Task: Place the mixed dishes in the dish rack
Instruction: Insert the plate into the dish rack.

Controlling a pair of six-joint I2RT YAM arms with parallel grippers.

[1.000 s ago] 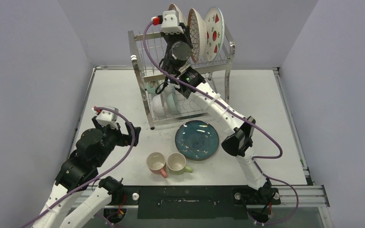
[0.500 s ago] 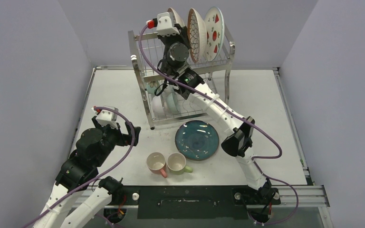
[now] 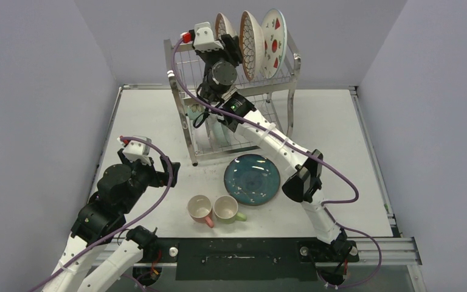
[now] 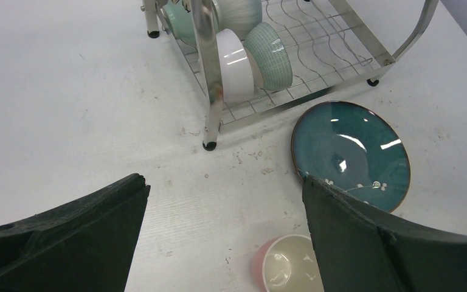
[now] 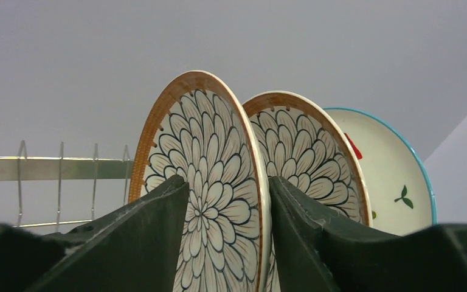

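The steel dish rack stands at the back of the table. In its top tier three plates stand on edge: two brown-rimmed petal plates and a strawberry plate. My right gripper is up there, open, its fingers on either side of the left petal plate. Bowls lean in the lower tier. A pink mug and a green mug stand near the front. My left gripper hovers open and empty above the table, left of the pink mug.
A dark teal plate lies flat in front of the rack, beside my right forearm. The rack's near foot stands close to the left gripper's view. Grey walls close in the table on three sides.
The right jaws have spread apart around the left petal plate, and that wrist has shifted a little to the left. The left arm has not moved.
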